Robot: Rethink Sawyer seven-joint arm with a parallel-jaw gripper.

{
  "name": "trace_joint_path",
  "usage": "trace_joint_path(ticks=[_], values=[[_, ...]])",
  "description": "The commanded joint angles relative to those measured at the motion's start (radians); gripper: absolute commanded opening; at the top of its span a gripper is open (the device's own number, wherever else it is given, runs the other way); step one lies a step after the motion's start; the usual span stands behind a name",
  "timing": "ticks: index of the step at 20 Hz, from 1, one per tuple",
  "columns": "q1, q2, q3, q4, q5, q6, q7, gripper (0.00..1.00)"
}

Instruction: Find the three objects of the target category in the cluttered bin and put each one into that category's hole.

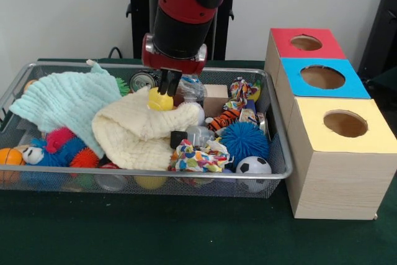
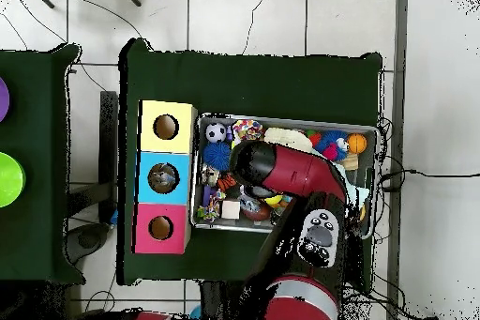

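Yellow object point(image 1: 160, 100) squat, upright below fingers point(image 1: 171, 82).

Dark green table point(image 1: 186, 234) with wire mesh bin point(image 1: 282, 153) and three holed boxes point(image 1: 335, 172) beside.

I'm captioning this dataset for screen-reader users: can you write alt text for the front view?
A red and black robot arm's gripper is right above a small yellow object on a cream cloth in a wire mesh bin crowded with toys, balls and a mint-green cloth. Right of the bin stand three wooden boxes with round holes, topped red, blue and yellow.
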Motion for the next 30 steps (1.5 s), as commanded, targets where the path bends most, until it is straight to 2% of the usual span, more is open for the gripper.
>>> trace_joint_path(ticks=[1,3,5,8,12,19,22,25,30], values=[[-0.041,0.04,0.109,0.069,-0.013,0.084,0.096,0.0],[-0.049,0.036,0.121,0.092,-0.006,0.084,0.094,0.0],[-0.054,0.025,0.125,0.098,-0.001,0.154,0.082,0.0],[-0.068,0.018,0.141,0.089,-0.002,0.185,0.057,0.0],[-0.085,0.01,0.153,0.111,-0.013,0.137,0.043,0.0],[-0.137,0.009,0.217,0.129,0.016,0.133,0.032,0.0],[-0.144,0.01,0.225,0.108,0.009,0.16,0.038,0.0],[-0.172,0.015,0.263,0.076,0.021,0.165,0.027,0.0],[-0.206,0.027,0.28,0.013,-0.014,0.218,-0.014,0.0]])
